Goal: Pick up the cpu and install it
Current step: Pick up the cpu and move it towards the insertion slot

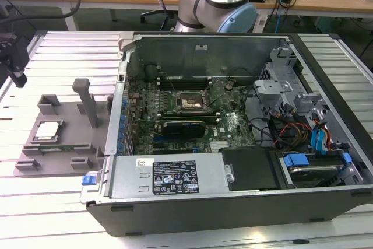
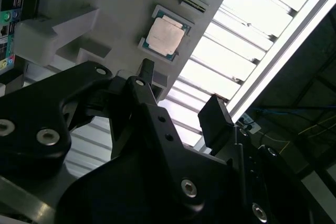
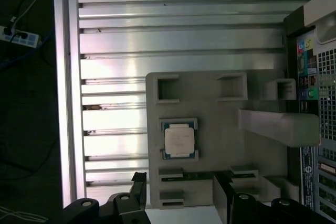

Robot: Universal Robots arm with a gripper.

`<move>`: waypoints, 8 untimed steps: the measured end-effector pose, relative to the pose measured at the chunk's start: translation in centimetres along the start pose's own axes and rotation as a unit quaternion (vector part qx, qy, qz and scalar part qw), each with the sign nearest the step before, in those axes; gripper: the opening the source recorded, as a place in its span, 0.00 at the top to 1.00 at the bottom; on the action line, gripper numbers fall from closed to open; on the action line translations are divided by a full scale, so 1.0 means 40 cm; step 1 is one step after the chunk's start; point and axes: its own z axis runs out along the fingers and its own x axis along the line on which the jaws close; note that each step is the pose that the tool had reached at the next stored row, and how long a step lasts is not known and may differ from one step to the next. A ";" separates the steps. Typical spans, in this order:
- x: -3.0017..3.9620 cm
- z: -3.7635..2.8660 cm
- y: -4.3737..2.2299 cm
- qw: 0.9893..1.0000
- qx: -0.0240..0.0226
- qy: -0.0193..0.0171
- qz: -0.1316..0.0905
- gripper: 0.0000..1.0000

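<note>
The cpu (image 1: pixel 48 130) is a small square chip with a silvery top, lying flat in a recess of the grey plastic tray (image 1: pixel 64 147) at the exterior view's left. Both wrist views look down on the cpu (image 2: pixel 165 36) (image 3: pixel 179 140) in its recess. My gripper (image 2: pixel 178 95) (image 3: pixel 179 184) hangs above the table beside the tray, apart from the chip, open with nothing between its black fingers (image 2: pixel 212 114). In the exterior view the gripper (image 1: pixel 19 79) is a dark shape at the far left edge. The black square socket (image 1: pixel 189 103) sits on the motherboard inside the open computer case.
The open computer case (image 1: pixel 233 202) fills the middle and the exterior view's right, with cables, drive bays and a black card inside. An upright grey post (image 1: pixel 87 103) rises from the tray near the case wall. The slatted aluminium table (image 1: pixel 58 51) surrounds the tray.
</note>
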 end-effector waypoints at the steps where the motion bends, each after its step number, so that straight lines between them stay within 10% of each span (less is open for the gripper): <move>1: 0.000 0.001 0.000 1.000 0.000 0.000 0.000 0.38; 8: 0.000 0.007 0.000 1.000 0.000 0.000 0.000 0.38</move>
